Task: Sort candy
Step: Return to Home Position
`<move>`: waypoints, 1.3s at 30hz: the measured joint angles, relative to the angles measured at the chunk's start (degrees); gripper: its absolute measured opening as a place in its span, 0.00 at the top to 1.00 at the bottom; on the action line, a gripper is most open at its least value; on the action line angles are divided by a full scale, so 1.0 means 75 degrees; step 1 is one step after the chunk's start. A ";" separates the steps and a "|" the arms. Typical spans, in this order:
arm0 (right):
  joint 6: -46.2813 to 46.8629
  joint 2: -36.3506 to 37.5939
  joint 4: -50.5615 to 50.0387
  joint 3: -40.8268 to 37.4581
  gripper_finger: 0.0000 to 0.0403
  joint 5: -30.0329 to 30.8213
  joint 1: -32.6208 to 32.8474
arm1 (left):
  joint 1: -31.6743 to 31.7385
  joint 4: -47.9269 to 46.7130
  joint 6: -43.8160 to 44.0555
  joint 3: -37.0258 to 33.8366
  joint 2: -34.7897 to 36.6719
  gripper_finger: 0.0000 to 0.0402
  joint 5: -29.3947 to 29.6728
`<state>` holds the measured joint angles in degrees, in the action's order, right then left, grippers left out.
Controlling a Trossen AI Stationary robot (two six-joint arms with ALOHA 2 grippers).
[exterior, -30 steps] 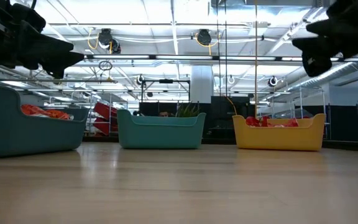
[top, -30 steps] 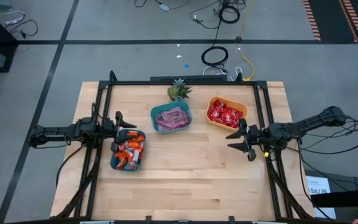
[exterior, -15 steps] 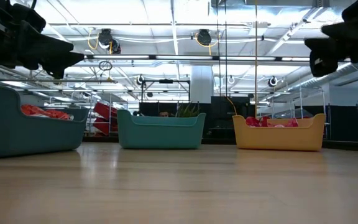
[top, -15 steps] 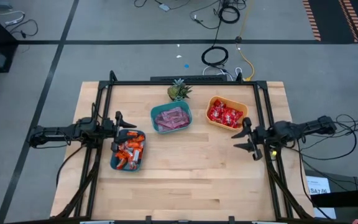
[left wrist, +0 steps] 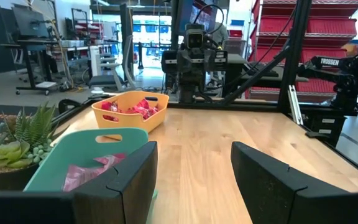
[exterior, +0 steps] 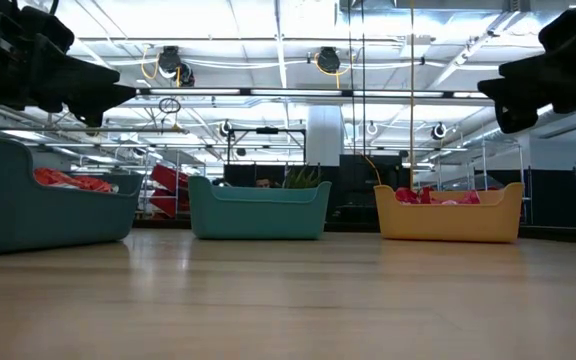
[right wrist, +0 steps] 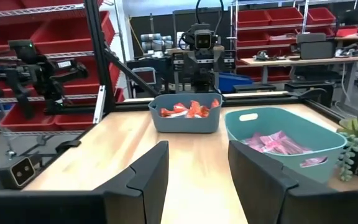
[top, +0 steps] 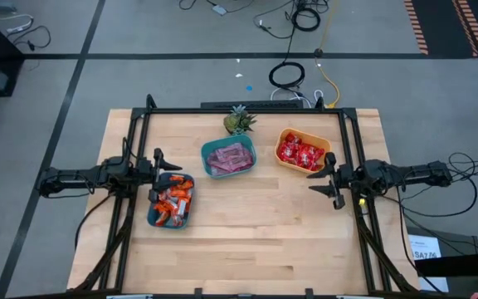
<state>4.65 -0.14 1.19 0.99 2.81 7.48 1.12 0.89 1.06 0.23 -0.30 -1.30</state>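
On the table (top: 247,249): three bins stand apart from each other, and all the candy I can see lies inside them.
Blue bin (exterior: 38,215): it stands on the left side of the table, closer to the front edge than the other two bins.
Orange candy (top: 173,199): a pile of shiny orange pieces fills the blue bin.
Teal bin (exterior: 258,212): it stands in the middle, toward the back of the table.
Pink candy (top: 229,158): flat pink-purple pieces lie in the teal bin.
Yellow bin (exterior: 448,222): it stands to the right of the teal bin, also toward the back.
Red candy (top: 299,153): shiny red pieces lie heaped in the yellow bin.
Plant (top: 238,121): a small green spiky plant stands just behind the teal bin, near the back edge of the table.
Left gripper (top: 161,164): it hangs in the air over the back left corner of the blue bin. Its two fingers are partly open and hold nothing.
Right gripper (top: 320,178): it hangs in the air on the right side of the table, just beside the yellow bin on its front side. Its two fingers are partly open and hold nothing.
Arms: each dark arm reaches in from its own side of the table. The two grippers point toward each other and are well apart.
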 joint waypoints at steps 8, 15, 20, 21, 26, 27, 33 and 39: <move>0.0100 -0.0017 0.0000 0.0000 0.61 0.0007 -0.0054 | -0.0001 0.0000 0.0000 0.0001 0.0000 0.47 0.0003; 0.0285 -0.0017 0.0015 0.0000 0.61 0.0014 -0.0052 | 0.0000 -0.0001 0.0000 0.0000 0.0000 0.47 0.0003; 0.0288 -0.0017 0.0017 0.0000 0.61 0.0014 -0.0052 | -0.0002 -0.0003 0.0000 0.0000 0.0000 0.47 0.0003; 0.0288 -0.0017 0.0017 0.0000 0.61 0.0015 -0.0052 | 0.0000 -0.0003 0.0000 0.0000 0.0000 0.47 0.0004; 0.0288 -0.0017 0.0020 0.0000 0.61 0.0017 -0.0052 | -0.0002 0.0040 -0.0123 0.0001 0.0000 0.47 0.0453; 0.0288 -0.0017 0.0022 0.0000 0.61 0.0017 -0.0052 | -0.0002 0.0072 -0.0194 0.0000 0.0000 0.47 0.0624; 0.0288 -0.0017 0.0023 0.0000 0.61 0.0019 -0.0052 | 0.0000 0.0248 -0.1199 0.0000 0.0000 0.47 0.1878; 0.0288 -0.0017 0.0026 0.0000 0.61 0.0020 -0.0052 | 0.0000 0.0347 -0.1993 0.0000 0.0000 0.47 0.2847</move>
<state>6.81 -0.27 1.39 0.99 2.96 7.09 1.13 3.49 -13.89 0.23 -0.30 20.05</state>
